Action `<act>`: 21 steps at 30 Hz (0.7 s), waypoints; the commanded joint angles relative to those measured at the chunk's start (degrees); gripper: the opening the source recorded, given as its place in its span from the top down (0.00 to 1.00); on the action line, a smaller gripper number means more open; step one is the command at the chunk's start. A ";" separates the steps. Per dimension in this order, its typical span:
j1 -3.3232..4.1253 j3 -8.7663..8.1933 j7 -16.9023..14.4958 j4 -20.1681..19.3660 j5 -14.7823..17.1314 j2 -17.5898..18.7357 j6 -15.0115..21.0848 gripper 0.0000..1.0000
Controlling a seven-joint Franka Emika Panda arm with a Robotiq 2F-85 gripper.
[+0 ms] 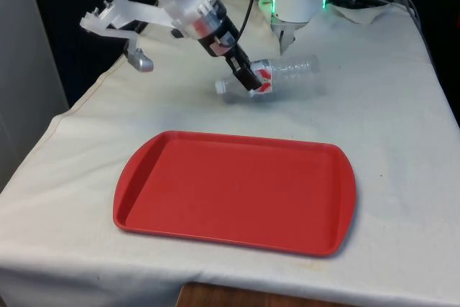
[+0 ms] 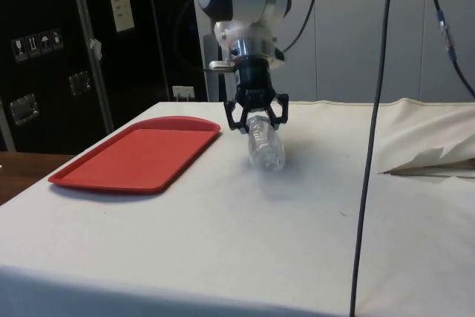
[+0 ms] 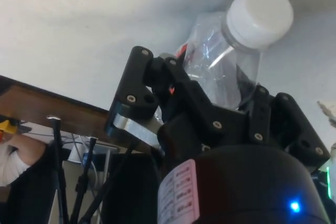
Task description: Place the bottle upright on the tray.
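Cloth (image 1: 402, 141) in white covers the whole table. Near its front edge lies a red tray (image 1: 237, 190), flat and bare. Beyond the tray's far edge, toward the table's middle, the gripper (image 1: 253, 79) is closed around a clear plastic bottle (image 1: 291, 73). It has a white cap (image 3: 261, 8) and a red-and-white label, and it hangs tilted, nearly on its side, just above the cloth.

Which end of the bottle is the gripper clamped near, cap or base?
The cap end: the gripper holds the bottle just behind its white cap.
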 commanded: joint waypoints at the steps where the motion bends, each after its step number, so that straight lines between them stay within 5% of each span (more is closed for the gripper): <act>1: 0.40 -0.29 0.86 -0.34 -0.63 -0.74 0.06 0.86; 8: 0.11 0.00 2.01 -0.40 -1.78 -2.01 -0.46 0.86; 21: 0.86 -0.23 6.70 -0.74 -5.39 -6.30 -2.23 0.86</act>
